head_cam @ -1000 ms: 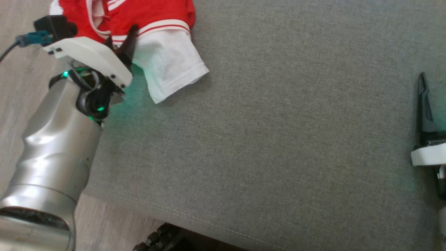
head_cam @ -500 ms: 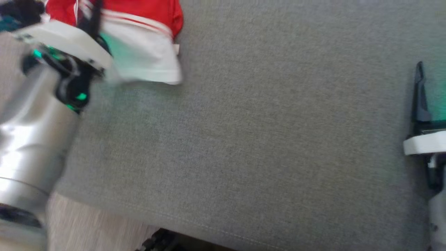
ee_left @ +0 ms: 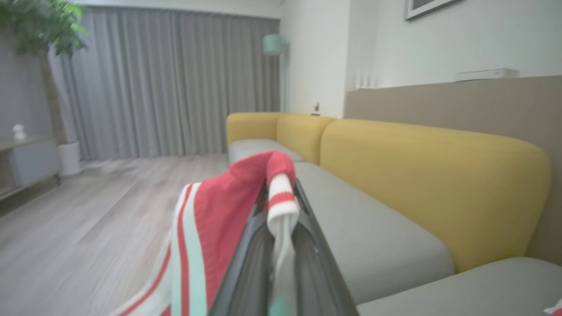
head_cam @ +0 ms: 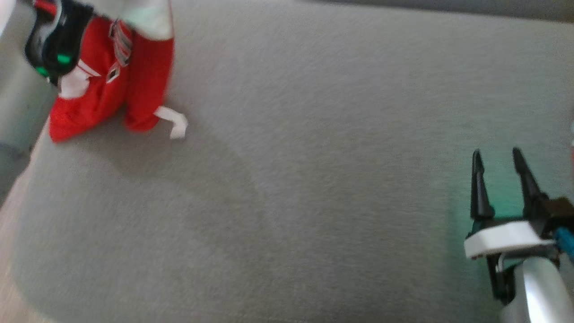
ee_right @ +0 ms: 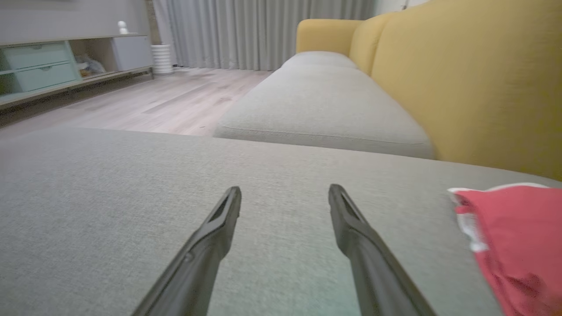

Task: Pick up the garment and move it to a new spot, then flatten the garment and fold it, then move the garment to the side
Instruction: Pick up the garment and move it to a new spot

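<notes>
Left gripper (ee_left: 281,193) is clamping shut on the red garment (head_cam: 96,103); in the left wrist view its two fingers are pinching a white-and-red striped cuff (ee_left: 281,206). In the head view the garment is hanging bunched from that gripper at the far left edge of the grey sofa cushion (head_cam: 314,179). The lower hem and a white strip are hanging down at the cushion, probably touching it, but motion blur is making that hard to confirm.

Right gripper (head_cam: 496,154) is hovering low over the cushion at the right side with its fingers apart, holding nothing, well apart from the garment. A red cloth with white trim (ee_right: 518,245) is lying just to the right of it; I cannot tell whether it is a separate item.

Progress, judging from this: the pick-up is done and the move to a new spot looks to be under way. Setting the garment down, flattening, folding and moving it to the side are all not yet done.

Writing: small patches on the garment front are showing in the head view, too blurred to read. No brand is readable.
</notes>
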Robot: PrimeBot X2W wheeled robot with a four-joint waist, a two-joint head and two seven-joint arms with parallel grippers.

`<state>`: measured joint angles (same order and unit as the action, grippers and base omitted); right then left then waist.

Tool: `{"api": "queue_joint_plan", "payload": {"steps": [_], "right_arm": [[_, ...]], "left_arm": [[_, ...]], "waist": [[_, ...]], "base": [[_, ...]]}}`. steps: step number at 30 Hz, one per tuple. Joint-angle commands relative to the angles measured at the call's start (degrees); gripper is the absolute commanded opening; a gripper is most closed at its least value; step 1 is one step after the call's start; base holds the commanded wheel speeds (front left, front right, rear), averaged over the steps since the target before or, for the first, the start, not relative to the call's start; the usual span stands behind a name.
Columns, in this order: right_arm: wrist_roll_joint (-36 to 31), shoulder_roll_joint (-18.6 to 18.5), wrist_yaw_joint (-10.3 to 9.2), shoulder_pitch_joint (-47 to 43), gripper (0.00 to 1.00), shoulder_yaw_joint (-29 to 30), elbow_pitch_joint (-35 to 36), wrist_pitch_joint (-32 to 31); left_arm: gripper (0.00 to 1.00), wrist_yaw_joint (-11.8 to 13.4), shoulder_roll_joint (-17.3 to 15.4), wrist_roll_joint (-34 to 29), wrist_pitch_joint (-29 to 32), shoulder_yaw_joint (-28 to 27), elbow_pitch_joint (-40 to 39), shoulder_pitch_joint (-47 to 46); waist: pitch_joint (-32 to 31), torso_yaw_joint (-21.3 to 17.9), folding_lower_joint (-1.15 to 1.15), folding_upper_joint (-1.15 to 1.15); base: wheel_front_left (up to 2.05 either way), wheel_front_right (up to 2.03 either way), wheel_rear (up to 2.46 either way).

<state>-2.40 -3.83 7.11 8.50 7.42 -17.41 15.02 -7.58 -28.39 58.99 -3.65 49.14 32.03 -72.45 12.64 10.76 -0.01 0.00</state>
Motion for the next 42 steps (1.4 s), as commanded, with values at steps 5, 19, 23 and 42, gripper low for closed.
{"api": "queue_joint_plan", "payload": {"steps": [5, 19, 23, 42], "right_arm": [[1.9, 0.8, 0.37, -2.0, 1.00, -2.7, 3.0, 0.0], [7.5, 0.9, 0.37, -5.2, 1.00, -4.4, 5.6, 0.0], [8.1, 0.9, 0.37, -6.0, 1.00, -4.8, 5.8, 0.0], [7.0, 0.9, 0.37, -8.0, 1.00, -10.3, -0.1, 0.0]], "left_arm": [[0.00, 0.1, -1.3, -0.4, -0.7, 0.1, -1.2, -8.4], [0.00, 0.1, 2.6, 2.8, -1.9, 9.7, -2.9, -5.4], [0.00, 0.1, 5.0, 2.0, -4.4, 15.6, -4.4, 1.2], [1.00, 8.4, 16.1, -20.3, -11.3, -0.9, -0.6, 43.8]], "waist": [[-9.1, -10.9, 0.01, 0.00], [-9.8, -19.7, 0.01, 0.00], [-8.8, -18.7, 0.01, 0.00], [-12.6, -12.4, 0.01, 0.00]], "base": [[0.00, 0.00, 0.00], [0.00, 0.00, 0.00], [0.00, 0.00, 0.00], [0.00, 0.00, 0.00]]}}
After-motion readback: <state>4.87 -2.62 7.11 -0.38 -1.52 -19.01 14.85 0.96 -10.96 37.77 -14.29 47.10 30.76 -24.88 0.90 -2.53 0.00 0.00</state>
